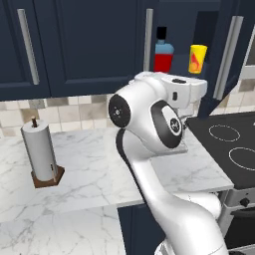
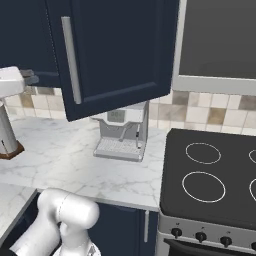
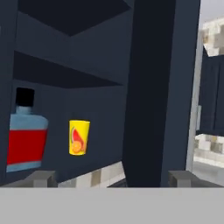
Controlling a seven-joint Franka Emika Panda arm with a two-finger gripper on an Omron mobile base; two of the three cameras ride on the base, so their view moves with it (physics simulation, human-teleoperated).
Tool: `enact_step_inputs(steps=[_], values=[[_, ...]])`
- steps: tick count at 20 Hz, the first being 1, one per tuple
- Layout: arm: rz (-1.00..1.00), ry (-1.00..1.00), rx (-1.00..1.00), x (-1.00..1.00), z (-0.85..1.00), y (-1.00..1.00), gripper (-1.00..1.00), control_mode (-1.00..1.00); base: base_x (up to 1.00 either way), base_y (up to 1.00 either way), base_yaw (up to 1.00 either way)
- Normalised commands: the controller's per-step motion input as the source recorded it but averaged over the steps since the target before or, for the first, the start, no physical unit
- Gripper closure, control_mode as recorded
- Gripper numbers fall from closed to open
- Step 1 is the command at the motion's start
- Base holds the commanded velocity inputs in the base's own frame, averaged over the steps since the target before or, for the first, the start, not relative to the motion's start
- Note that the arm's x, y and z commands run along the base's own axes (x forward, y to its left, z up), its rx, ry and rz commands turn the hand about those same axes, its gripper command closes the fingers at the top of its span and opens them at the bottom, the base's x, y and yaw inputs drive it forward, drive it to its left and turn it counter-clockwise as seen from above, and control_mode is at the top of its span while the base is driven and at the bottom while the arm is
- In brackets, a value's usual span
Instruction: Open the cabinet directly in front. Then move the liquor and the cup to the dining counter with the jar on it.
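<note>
1. My gripper (image 3: pixel 109 177) is spread as wide as it goes, with nothing between the fingertips (image 3: pixel 41 178). Both tips poke up at the bottom of the hand view, pointing into the cabinet (image 1: pixel 89 45).
2. The cabinet's right door (image 1: pixel 226 55) is swung out and seen edge-on, while the left door looks shut, so the right half of the shelf is exposed.
3. The liquor (image 1: pixel 163 51) stands upright on the shelf just inside the opening, with the cup (image 1: pixel 197 59) beside it on the right. They are close but not touching. In the hand view the liquor (image 3: pixel 25 131) is at left and the cup (image 3: pixel 79 137) is right of it.
4. I judge the liquor as a glass-like bottle: stiff, heaviest of the two, slick, breakable if dropped. I'd take the squat red body low and square, not the short black cap.
5. The cup looks light, rigid and easy to tip. I'd pinch it mid-height across the sides, gently, so it doesn't shoot out.
6. The open door edge (image 3: pixel 159 87) stands to the right of the cup. Clipping it on the way in is a risk.
7. The dining counter and jar aren't visible, so I can't tell where the drop-off is.
</note>
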Motion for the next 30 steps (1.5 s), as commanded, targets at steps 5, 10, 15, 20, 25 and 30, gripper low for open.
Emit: enact_step_inputs(steps=[5,10,15,20,25,30], values=[[-0.25,0.03,0.01,0.31,0.0,-0.53,-1.0,-1.0,0.0,0.0,0.0],[-0.02,0.0,0.03,0.01,0.0,-0.77,-1.0,-1.0,0.0,0.0,0.0],[0.0,0.03,0.03,-0.11,0.0,-0.99,-1.0,-1.0,0.0,0.0,0.0],[-0.02,0.05,0.05,-0.27,-0.01,-1.0,-1.0,-1.0,0.0,0.0,0.0],[0.0,0.03,0.08,-0.05,-0.1,-1.0,-1.0,-1.0,0.0,0.0,0.0],[0.04,-0.01,0.12,0.0,-0.04,-1.0,-1.0,-1.0,0.0,0.0,0.0]])
